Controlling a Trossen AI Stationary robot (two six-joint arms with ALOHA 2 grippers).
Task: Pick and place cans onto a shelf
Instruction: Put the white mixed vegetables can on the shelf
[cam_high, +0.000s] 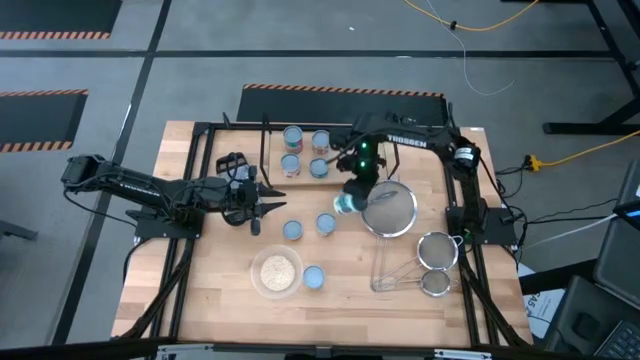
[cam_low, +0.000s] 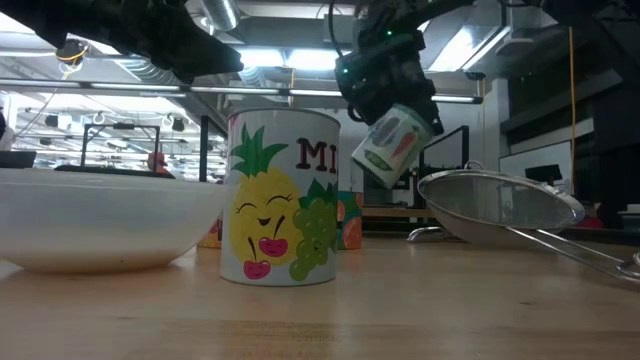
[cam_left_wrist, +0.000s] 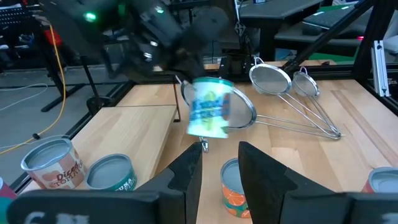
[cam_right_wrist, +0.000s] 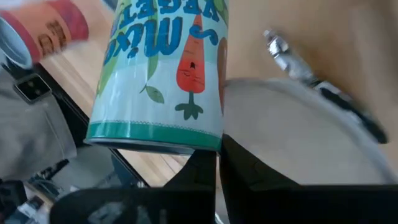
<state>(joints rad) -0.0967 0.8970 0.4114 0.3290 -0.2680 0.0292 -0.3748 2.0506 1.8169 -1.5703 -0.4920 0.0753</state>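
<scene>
Pale-green tin: I read a small cylindrical can with a carrot label (cam_right_wrist: 161, 68) pinched in my right gripper (cam_high: 350, 198), tilted, lifted clear of the table.
Right gripper fingers: closed on the can's rim; in the low view the can (cam_low: 396, 143) hangs at an angle below the wrist.
Beside the right gripper: a round wire-mesh strainer (cam_high: 390, 210) lies just next to it on the tabletop.
Light-wood shelf with black wire frame (cam_high: 272, 152): behind the right gripper, carrying four upright cans (cam_high: 306, 152).
Left gripper (cam_high: 262, 205): I see its fingers spread, nothing between them, hovering above the table.
Ahead of the left gripper: two blue-topped cans (cam_high: 308, 227) stand on the table, between it and the right gripper.
Near edge: clear bowl of pale grains (cam_high: 276, 272), one more can (cam_high: 313, 278) just beside it.
</scene>
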